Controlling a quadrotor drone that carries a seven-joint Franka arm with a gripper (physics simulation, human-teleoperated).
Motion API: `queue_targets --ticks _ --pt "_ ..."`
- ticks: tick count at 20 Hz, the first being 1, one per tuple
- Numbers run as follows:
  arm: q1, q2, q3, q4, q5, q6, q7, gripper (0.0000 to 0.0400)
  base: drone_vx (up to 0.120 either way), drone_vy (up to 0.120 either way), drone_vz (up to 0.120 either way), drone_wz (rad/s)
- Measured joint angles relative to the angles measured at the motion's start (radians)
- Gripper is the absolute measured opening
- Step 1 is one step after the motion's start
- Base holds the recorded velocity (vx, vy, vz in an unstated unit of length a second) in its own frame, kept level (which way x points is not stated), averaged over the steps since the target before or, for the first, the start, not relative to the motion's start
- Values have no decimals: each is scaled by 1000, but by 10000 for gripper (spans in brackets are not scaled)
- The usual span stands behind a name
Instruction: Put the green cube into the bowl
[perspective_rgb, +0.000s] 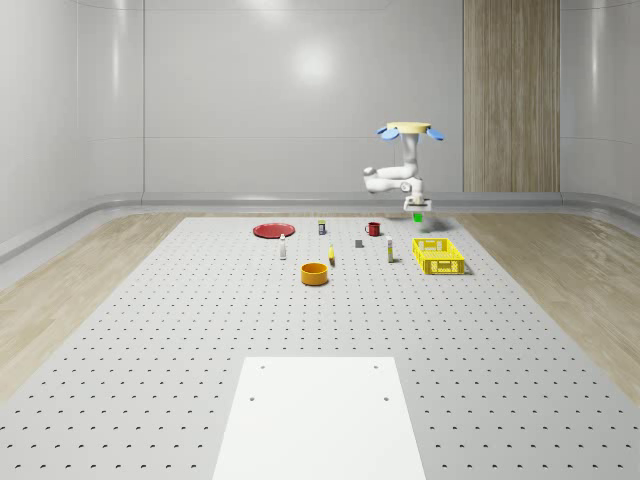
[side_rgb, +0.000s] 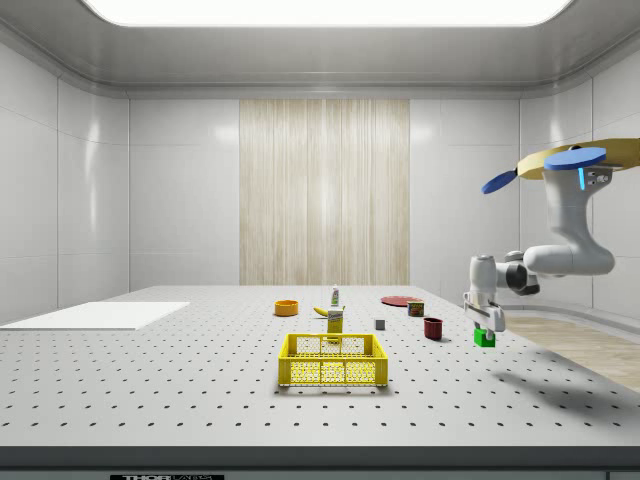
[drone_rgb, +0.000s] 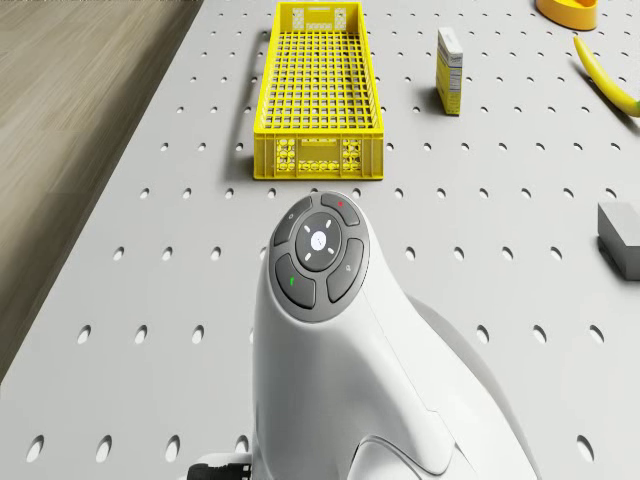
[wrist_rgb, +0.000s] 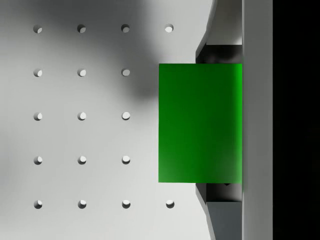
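A grey perforated table (perspective_rgb: 150, 330) fills a pale-walled room; "THORLABS" is readable on the table's front edge; the drone (perspective_rgb: 411, 130) hovers at about 1 o'clock from the orange bowl (perspective_rgb: 315, 273), its gripper (side_rgb: 487, 330) clamped on the plain, bright green cube (wrist_rgb: 200, 122), aloft beside the yellow crate (perspective_rgb: 438, 256).

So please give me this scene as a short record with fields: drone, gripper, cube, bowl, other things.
drone: hovers above the table's far part, beyond the crate
gripper: shut on the cube, held above the table
cube: green, between the fingers, off the surface
bowl: orange, nothing in it that I can see, toward the whole-scene view's left of the crate
other things: red plate, red mug, banana, small box, grey block
task state: cube lifted, not yet in bowl
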Motion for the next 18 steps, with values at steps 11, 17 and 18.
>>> queue_targets --ticks 11,17,18 --pt "-9 -29 14 1 21 25 7 252 0 -120 73 0" --pt "-13 -45 17 1 29 40 11 252 0 -120 27 0" --pt "-14 -47 18 2 30 42 11 252 0 -120 120 0"
